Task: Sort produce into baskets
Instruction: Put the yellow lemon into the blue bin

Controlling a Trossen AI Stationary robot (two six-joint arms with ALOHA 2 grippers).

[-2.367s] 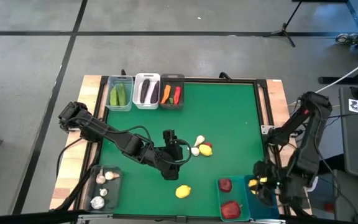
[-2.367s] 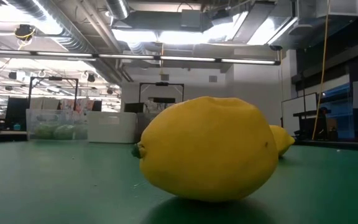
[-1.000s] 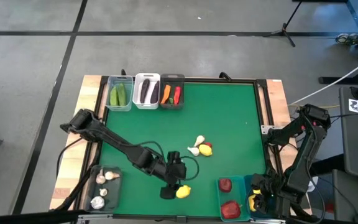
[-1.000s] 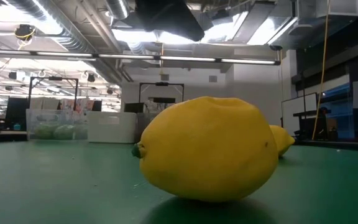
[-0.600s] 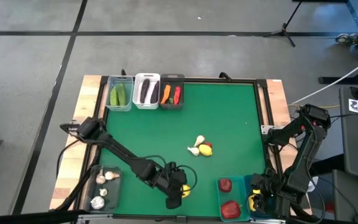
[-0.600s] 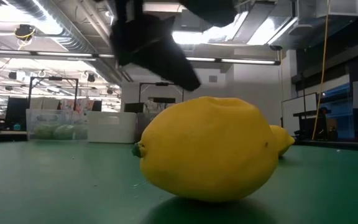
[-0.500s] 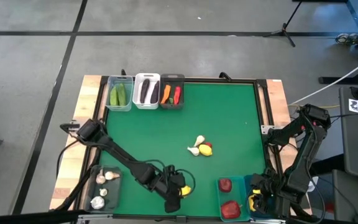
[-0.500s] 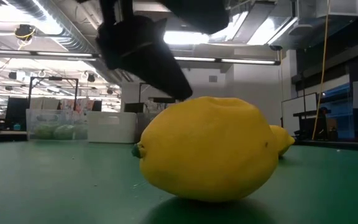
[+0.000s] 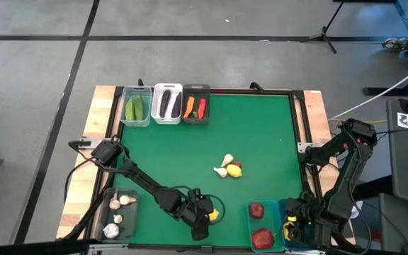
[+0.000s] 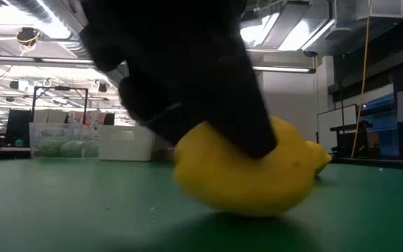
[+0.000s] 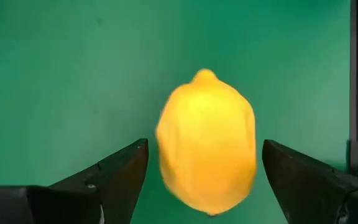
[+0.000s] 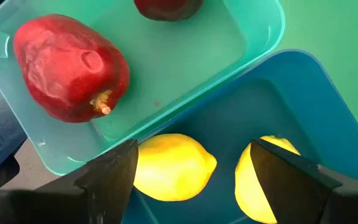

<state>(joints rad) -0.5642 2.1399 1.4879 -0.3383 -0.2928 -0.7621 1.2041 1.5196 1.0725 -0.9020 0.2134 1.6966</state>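
the lemon (image 11: 206, 140) lies loose on the green mat (image 9: 261, 134) near the table's 6 o'clock edge, just at 9 o'clock of the teal bin (image 9: 261, 225) with the red fruit. the left gripper (image 9: 202, 218) is down over it with its fingers open, one on each side, and neither is clearly pressing on the peel yet. the low view shows the dark finger lying across the lemon's top, so the fruit may already be nudged. the risk is that this round, smooth lemon rolls or squirts out sideways if the fingers close off-centre or one touches first. it could then run toward the table edge or knock into the teal bin. the right gripper (image 12: 191, 171) hangs open over the blue bin (image 12: 303, 106) at 5 o'clock, above two lemons, and a later drop there could bump it.
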